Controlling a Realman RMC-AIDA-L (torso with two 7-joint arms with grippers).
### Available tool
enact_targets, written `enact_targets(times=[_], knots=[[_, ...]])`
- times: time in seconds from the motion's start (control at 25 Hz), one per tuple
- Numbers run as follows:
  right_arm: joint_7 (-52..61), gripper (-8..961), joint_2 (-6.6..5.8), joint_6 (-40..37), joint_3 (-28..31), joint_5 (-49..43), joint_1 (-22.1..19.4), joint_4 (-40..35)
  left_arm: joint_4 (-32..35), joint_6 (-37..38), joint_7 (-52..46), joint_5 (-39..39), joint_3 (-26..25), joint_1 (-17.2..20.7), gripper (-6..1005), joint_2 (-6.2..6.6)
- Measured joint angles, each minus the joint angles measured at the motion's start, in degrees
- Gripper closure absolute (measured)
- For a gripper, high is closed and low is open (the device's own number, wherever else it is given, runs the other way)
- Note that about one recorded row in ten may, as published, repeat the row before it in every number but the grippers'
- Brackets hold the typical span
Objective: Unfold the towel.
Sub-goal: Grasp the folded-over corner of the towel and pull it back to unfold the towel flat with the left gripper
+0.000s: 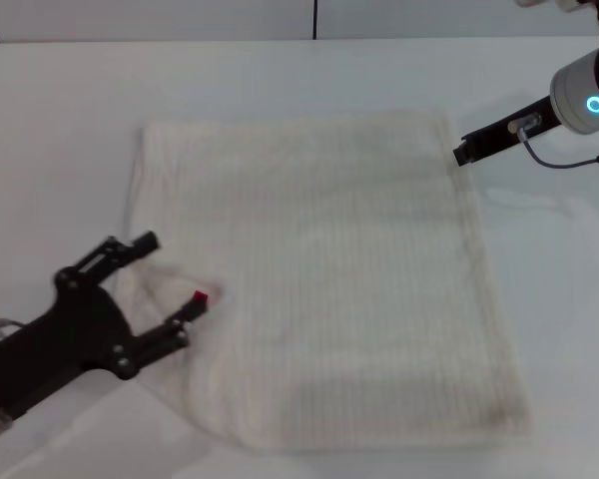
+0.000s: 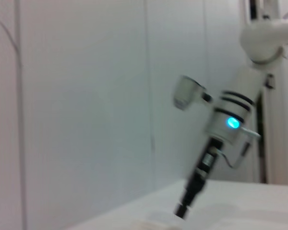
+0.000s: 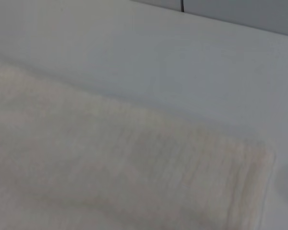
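Towel (image 1: 329,289) first: a big cream-white cloth with a fine grid weave, lying spread nearly flat on the white table (image 1: 60,110) and taking up most of the middle of it. Its far edge runs fairly straight, the right edge slants outward toward the near side, and the near left part is rumpled, with a soft fold bunched up where the cloth narrows toward the near edge. A small red tag (image 1: 200,297) shows on that left side. The left gripper (image 1: 165,289), black and coming in from the near left, sits at the towel's left edge with its two fingers spread wide apart; the nearer fingertip appears just beside the red tag, right by the rumpled cloth in the picture, though whether it touches the fabric is hard to judge. The right gripper (image 1: 460,152) hangs by the towel's far right corner, its dark tip right at the corner's edge, behind it a white arm with a glowing blue ring (image 1: 595,105); I cannot tell how its fingers stand. The left wrist view shows that same arm (image 2: 230,120) pointing steeply down at the tabletop, and the right wrist view looks onto the towel's (image 3: 125,167) corner
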Motion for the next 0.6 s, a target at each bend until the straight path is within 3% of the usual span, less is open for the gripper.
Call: enact_targets(times=[0.28, 0.6], knots=[[0.0, 954, 0.16, -0.2, -0.4, 0.0, 0.7, -0.1, 0.2, -3.8, -5.2, 0.2, 5.9, -2.2, 194, -0.01], [-0.1, 954, 0.3, -0.3, -0.5, 0.0, 1.0, 0.1, 0.1, -6.7, -5.4, 0.2, 6.9, -2.3, 188, -0.19]])
